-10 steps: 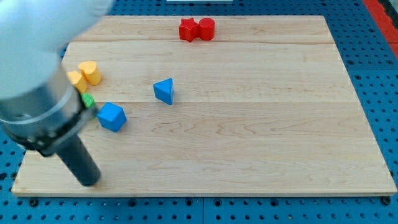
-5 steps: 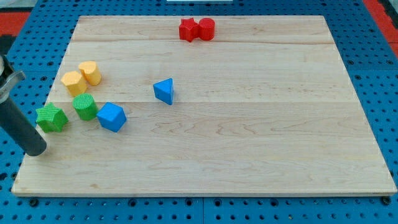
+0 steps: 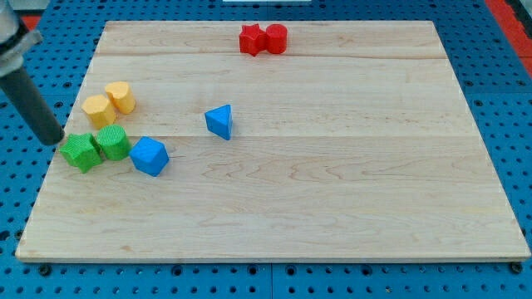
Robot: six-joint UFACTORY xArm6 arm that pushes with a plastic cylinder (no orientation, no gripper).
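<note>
Now you have the wooden table [image 3: 332,183] filling most of the view, set on a blue pegboard [image 3: 507,100]. Your tool, the dark rod, slants down from the view's upper left, and my tip [image 3: 54,138] sits at the table's left edge. It has no jaws and holds nothing; it lies just beside the green star-shaped block [image 3: 81,152], up and to the left of it, and you cannot tell whether they touch. That block presses against a second green block [image 3: 112,143] on its right. A blue chunky block [image 3: 150,155] lies just right of the green pair. Two yellow blocks [image 3: 110,103] touch each other above the green ones. A blue triangular block [image 3: 219,121] stands apart nearer the middle, its point toward the view's bottom. Two red blocks [image 3: 263,39] touch at the view's top.
</note>
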